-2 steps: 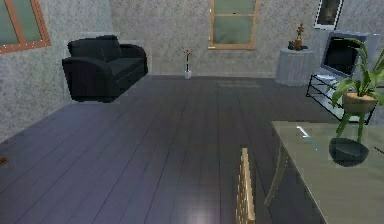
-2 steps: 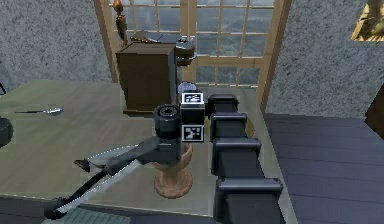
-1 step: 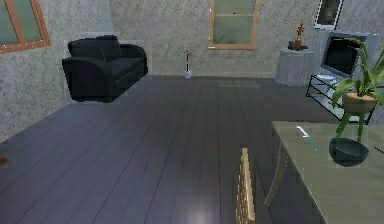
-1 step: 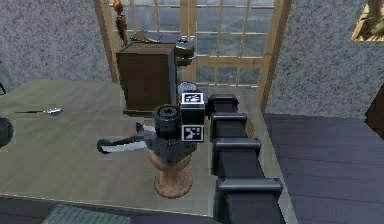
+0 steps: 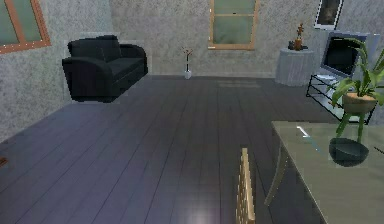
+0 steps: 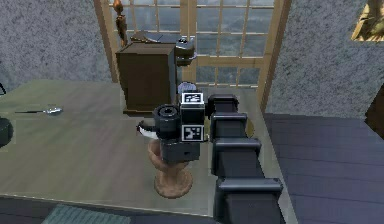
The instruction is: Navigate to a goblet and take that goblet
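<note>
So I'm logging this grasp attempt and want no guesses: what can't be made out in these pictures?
1. Arm side view: the gripper covers the top of the brown footed thing on the table. Whether it holds anything cannot be told.
2. Arm side view: a small pale thing is too small to name, and a dark thing is cut off by the left edge.
3. Forward view: the chair is cut off by the bottom edge.

A pale grey-green rectangular tabletop (image 6: 70, 150) was seen. A tall dark-brown wooden box (image 6: 145, 75) was stood at its far edge, and a small silvery utensil (image 6: 42, 110) was laid toward the arm side view's left. A brown round-footed wooden vessel (image 6: 176, 182) was set nearer the front. A dark round bowl (image 5: 349, 151) was also placed on it.
</note>
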Robot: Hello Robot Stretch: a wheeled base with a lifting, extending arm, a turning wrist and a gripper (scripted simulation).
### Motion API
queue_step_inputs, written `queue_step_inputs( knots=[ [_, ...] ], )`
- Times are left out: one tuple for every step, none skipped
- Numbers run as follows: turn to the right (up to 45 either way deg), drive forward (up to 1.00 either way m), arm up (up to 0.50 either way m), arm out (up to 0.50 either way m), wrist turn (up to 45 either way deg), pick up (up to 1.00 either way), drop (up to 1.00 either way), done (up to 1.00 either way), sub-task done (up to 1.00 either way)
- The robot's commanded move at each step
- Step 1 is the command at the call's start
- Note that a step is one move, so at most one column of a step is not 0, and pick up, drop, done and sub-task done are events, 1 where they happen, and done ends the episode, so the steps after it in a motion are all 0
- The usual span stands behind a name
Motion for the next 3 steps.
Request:
queue_step_inputs(
  knots=[
    [0.0, 0.0, -0.3, 0.0, 0.0, 0.0, 0.0, 0.0, 0.0],
    [0.0, 0.0, 0.0, 0.0, 0.0, 1.0, 0.0, 0.0, 0.0],
    [0.0, 0.0, 0.1, 0.0, 0.0, 0.0, 0.0, 0.0, 0.0]
  ],
)
